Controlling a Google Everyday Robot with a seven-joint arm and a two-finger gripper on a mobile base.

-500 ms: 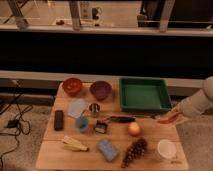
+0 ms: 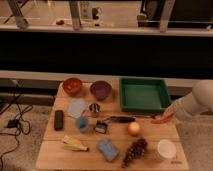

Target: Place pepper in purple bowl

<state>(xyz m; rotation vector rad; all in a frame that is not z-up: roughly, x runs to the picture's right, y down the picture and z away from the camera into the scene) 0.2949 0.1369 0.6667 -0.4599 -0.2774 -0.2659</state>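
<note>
Hardly anything has moved: the pepper (image 2: pixel 161 120) and the gripper (image 2: pixel 168 117) sit near where they were, the gripper well above the table.
The pepper lies right at the gripper's tip, just beside the green tray's (image 2: pixel 142 94) near corner. Whether the gripper is clenched on it or loose, I cannot tell. The purple bowl (image 2: pixel 101 90) stands well apart from the gripper, beyond the tray and next to the red bowl (image 2: pixel 72 86). With so little change, the whole carry to the bowl likely remains.
</note>
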